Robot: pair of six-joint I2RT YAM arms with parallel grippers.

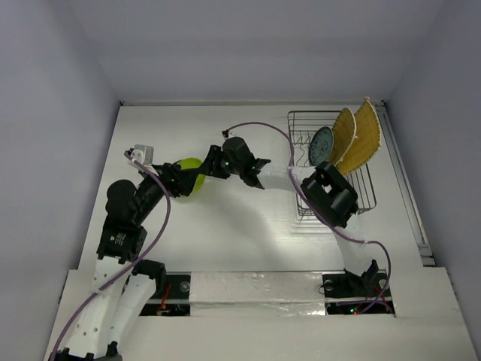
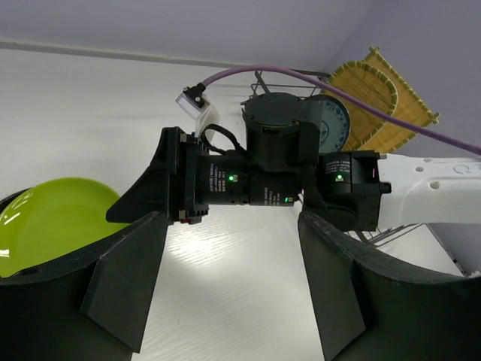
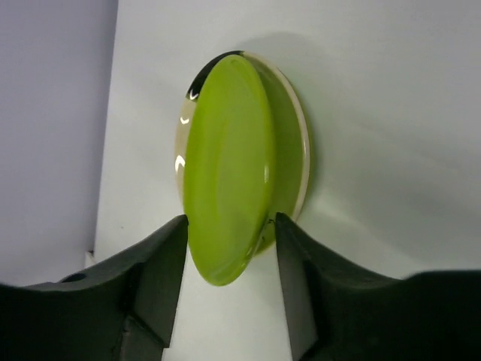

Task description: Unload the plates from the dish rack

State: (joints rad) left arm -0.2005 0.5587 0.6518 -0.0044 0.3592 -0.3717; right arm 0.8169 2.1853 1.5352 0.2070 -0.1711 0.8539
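R arm is stretched across to the L side of the table [image 1: 248, 241]; right gripper [image 3: 231, 226] has its jaws parted, one finger [image 3: 161, 278] each side of the lower edge of a lime-green plate [image 3: 225, 150]; plate stands tilted on its rim, face turned partly toward the wrist cam. One finger looks right against the rim, the other shows a thin sliver of gap; gap btwn fingers is wider than the plate is thick, so I read it as not clamped (actual contact I can't confirm). Behind the plate there's a second rounded green shape w/ a pale rim; another plate or just a reflection, can't tell.

Left gripper [image 2: 231, 226] sits just beside, jaws wide apart; thru them I see only bare table and the right arm [image 2: 263, 173] wrist; green plate is cut off at that view's L edge.

Dish rack [image 1: 366, 184] is far R, well apart from the green plate; its near part is hidden by the R arm's elbow. In it: a teal plate [image 1: 321, 145] upright and two bamboo plates [image 1: 344, 134] leaning just beside it; from above their shapes are hard to read, nearly edge-on. A purple cable [image 2: 338, 90] crosses in front of them in the L wrist view.
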